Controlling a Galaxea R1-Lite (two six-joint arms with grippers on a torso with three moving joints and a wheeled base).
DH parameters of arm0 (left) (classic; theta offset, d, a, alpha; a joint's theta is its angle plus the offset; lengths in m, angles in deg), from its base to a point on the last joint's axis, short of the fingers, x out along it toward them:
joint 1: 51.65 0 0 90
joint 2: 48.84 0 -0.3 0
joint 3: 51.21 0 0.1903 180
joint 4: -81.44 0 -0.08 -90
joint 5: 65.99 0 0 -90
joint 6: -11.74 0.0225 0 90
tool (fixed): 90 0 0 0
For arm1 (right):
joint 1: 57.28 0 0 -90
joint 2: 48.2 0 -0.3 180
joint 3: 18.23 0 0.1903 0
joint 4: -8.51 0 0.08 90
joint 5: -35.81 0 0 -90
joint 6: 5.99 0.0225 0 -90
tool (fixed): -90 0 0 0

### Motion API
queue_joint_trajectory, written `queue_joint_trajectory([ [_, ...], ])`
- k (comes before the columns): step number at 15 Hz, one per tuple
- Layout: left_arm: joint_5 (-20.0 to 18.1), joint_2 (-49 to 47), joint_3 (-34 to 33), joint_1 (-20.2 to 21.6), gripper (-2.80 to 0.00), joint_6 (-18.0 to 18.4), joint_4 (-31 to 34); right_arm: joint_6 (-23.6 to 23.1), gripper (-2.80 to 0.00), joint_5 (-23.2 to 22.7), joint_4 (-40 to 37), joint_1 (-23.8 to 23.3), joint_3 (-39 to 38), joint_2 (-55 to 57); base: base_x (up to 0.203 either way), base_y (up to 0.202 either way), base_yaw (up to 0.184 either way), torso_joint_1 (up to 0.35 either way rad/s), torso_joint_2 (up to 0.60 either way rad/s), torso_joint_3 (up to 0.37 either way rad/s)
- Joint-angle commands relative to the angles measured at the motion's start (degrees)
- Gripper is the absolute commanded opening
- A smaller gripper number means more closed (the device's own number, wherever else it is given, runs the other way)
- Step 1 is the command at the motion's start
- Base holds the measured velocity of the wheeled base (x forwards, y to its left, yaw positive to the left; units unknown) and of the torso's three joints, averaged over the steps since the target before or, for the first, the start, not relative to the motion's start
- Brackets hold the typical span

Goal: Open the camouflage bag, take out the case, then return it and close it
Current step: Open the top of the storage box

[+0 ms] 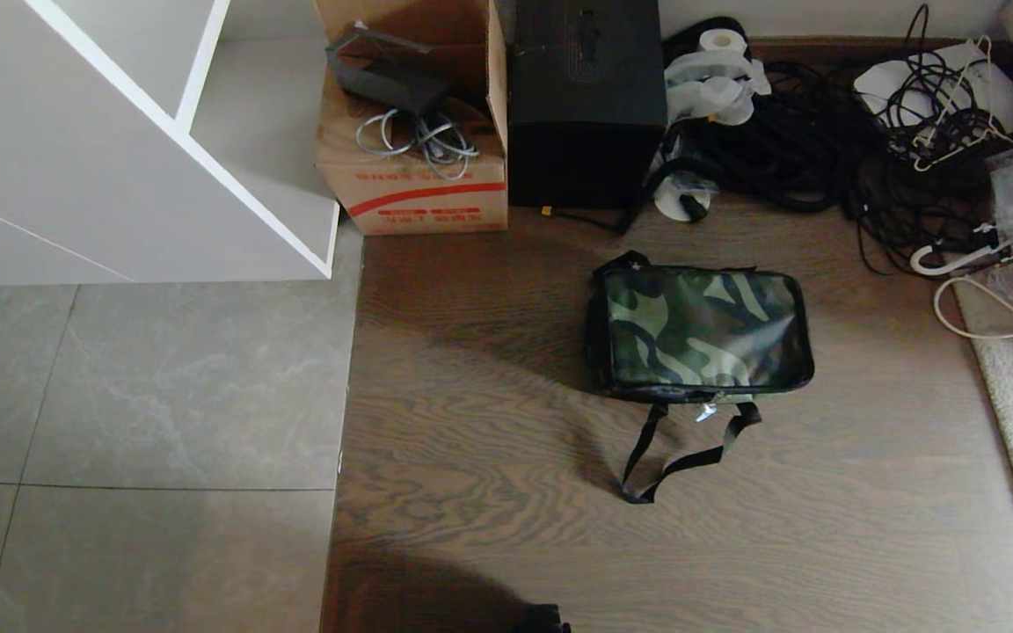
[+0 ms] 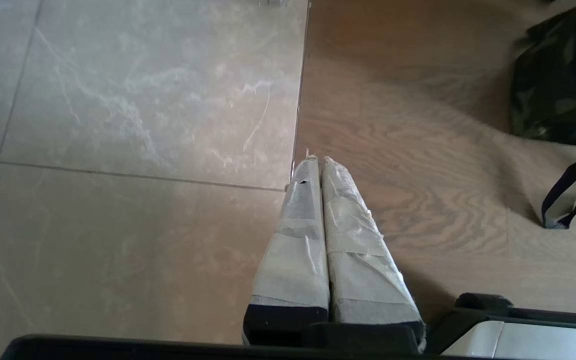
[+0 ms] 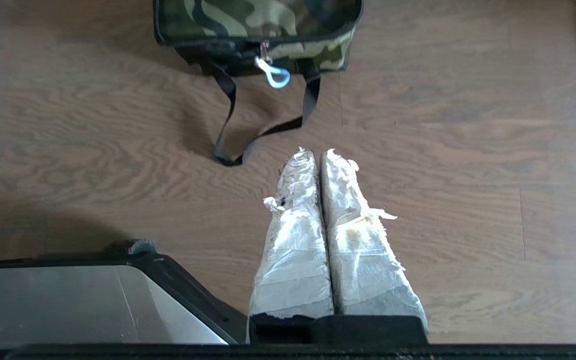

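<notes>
— Wooden floor (image 1: pixel 489 422) filled my head view, tile to my left. Where was the camouflage bag (image 1: pixel 702 332)?

— On the wood ahead and to my right, zipped shut, long side running left to right, its strap (image 1: pixel 681 448) trailing toward me.

— And from my left wrist?

— My left gripper (image 2: pixel 317 161) hung pressed shut and empty over the tile seam, the bag well off to the side.

— My right wrist?

— My right gripper (image 3: pixel 314 154) was shut and empty too, the bag's zipper pull (image 3: pixel 272 74) straight ahead. That arm was nearer, I judged.
</notes>
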Motion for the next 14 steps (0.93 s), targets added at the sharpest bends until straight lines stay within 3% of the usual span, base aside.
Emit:
queue_joint_trajectory([
  [1,0.1,0.0,-0.5,0.0,-2.80,0.0,0.0,0.0,-2.80,0.0,0.0,0.0,0.0,0.0,0.000,0.000,0.000,0.000,0.00,-0.200],
  [6,0.1,0.0,-0.5,0.0,-2.80,0.1,0.0,0.0,-2.80,0.0,0.0,0.0,0.1,0.0,0.000,0.000,0.000,0.002,0.00,-0.164],
  [14,0.1,0.0,-0.5,0.0,-2.80,0.1,0.0,0.0,-2.80,0.0,0.0,0.0,0.0,0.0,0.000,0.000,0.000,0.000,0.00,-0.005],
])
